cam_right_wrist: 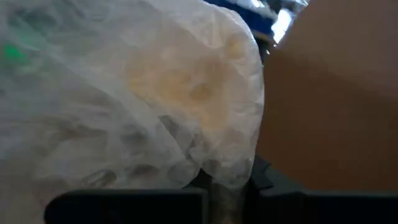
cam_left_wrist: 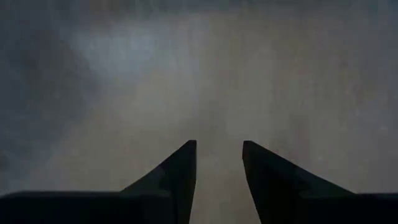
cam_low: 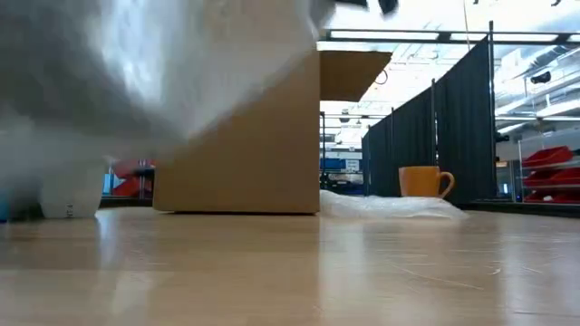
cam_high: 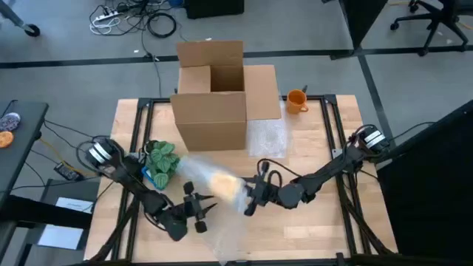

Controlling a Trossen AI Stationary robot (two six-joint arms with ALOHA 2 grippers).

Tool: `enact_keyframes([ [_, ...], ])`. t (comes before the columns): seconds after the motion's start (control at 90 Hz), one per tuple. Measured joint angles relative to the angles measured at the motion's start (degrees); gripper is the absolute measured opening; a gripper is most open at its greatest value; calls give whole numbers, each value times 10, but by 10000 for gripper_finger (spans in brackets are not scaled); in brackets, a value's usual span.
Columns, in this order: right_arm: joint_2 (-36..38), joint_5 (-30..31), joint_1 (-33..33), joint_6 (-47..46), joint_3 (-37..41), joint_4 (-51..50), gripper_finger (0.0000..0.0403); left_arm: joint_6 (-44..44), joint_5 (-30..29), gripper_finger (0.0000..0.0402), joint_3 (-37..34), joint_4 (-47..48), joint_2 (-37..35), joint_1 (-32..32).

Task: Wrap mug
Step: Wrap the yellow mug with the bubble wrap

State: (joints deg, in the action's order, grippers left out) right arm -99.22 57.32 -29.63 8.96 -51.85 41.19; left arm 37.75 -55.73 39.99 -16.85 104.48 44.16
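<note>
Bubble-wrapped mug [cam_high: 219, 182] just beside right claw [cam_high: 247, 198], pinching its wrap, left claw [cam_high: 198, 209] spread nearby.

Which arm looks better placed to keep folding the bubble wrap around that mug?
Probably the right. Its right gripper is already against the bubble-wrapped mug, the bundle filling its wrist view. The left gripper sits beside it, over the loose bubble wrap sheet.
</note>
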Motion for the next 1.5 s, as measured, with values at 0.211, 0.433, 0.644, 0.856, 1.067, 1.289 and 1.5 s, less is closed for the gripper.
enact_keyframes([
  [0.211,-1,-1,12,-90,113,-13,0,-2,107,117,49,18,49,-40],
  [0.433,-1,-19,17,25,127,-78,1,-26,120,117,62,28,50,-51],
  [0.644,-1,-47,24,155,126,-118,1,9,122,117,63,57,48,-54],
  [0.856,-1,-75,35,260,126,-120,2,34,146,117,64,74,47,-54],
  [1.067,-66,-60,41,377,89,-113,8,47,262,117,62,115,2,-55],
  [1.289,-166,-18,33,533,-4,-93,14,65,414,117,60,156,-127,-45],
  [1.5,-188,-34,21,684,-38,-38,13,-77,337,117,92,134,-228,-24],
])
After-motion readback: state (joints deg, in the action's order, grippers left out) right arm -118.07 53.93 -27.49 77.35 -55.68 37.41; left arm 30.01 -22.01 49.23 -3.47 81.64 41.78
